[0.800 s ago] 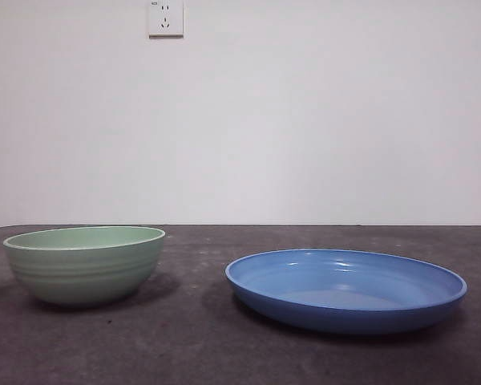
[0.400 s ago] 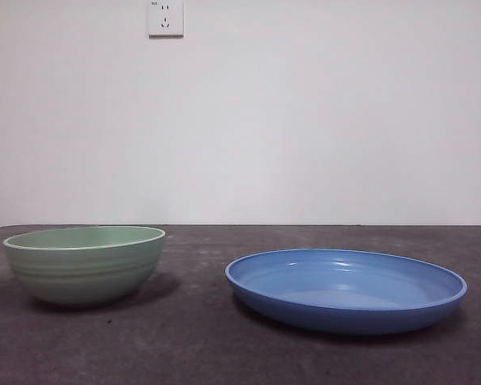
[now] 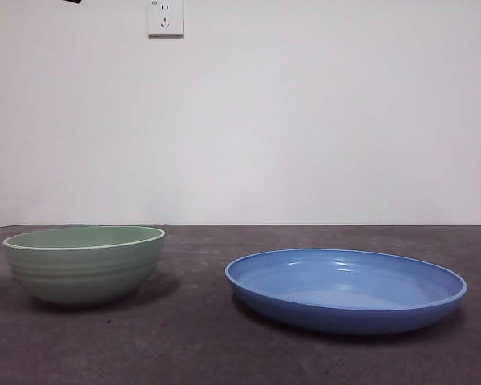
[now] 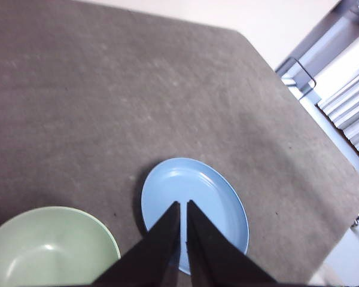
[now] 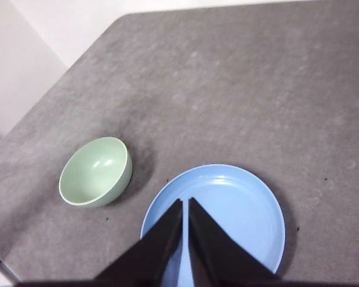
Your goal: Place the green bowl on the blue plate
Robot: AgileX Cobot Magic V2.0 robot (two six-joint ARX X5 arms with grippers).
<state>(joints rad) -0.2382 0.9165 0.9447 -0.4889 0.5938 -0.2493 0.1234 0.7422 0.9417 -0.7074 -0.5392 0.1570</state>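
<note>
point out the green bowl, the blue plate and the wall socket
green bowl (image 3: 84, 269), front view, on its ridged side wall
blue plate (image 3: 346, 317), front view, on its outer rim
wall socket (image 3: 166, 17), front view, on its white faceplate

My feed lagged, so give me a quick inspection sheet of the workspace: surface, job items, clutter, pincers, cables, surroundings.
Surface: dark grey table, matte, lightly speckled.
Job's things: green bowl upright and empty; blue plate beside it, apart, empty; bowl not yet on plate.
Clutter: nothing seen.
Grippers: left pincer and right pincer both high above the table, jaws close together, holding nothing.
Cables: nothing seen.
Surroundings: white wall with a socket; window blinds past the table's edge.
</note>
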